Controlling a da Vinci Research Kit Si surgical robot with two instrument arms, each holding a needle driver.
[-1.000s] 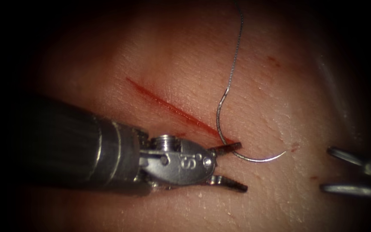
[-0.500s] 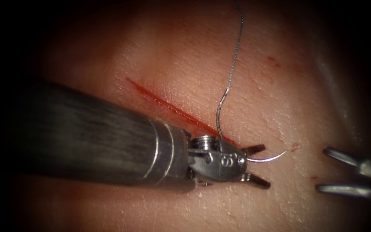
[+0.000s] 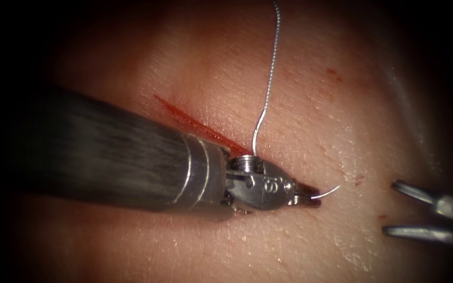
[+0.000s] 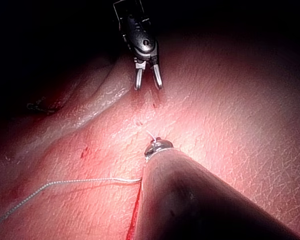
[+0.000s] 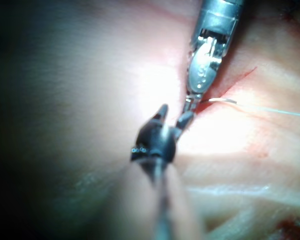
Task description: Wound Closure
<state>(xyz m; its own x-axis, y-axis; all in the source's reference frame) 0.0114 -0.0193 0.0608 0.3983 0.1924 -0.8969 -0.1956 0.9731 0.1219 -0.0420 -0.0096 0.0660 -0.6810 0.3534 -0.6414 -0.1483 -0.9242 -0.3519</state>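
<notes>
My left tool [image 3: 310,199] comes in from the left across the lower end of the cut [image 3: 184,118], jaws shut on the curved needle [image 3: 329,192] a short way behind its point. The point sticks out to the right, just over the tissue [image 3: 315,105]; I cannot tell whether any of it is in the tissue. The needle's rear arc rises behind the tool head into the thread [image 3: 268,78], which runs up out of view. My right tool [image 3: 391,207] waits at the right edge, jaws open, holding nothing. The left wrist view shows the needle point [image 4: 149,134] facing the right tool [image 4: 148,86].
Small red spots [image 3: 334,73] mark the tissue right of the cut, with another [image 3: 360,181] near the needle point. A pale glossy fold [image 3: 410,105] borders the tissue at the far right. The right wrist view has the left tool [image 5: 205,70] just beyond the right tool's open jaws.
The left tool slid right over the needle with jaws open, then shut them on it near the point. Needle and thread shifted slightly left. The right tool barely moved.
</notes>
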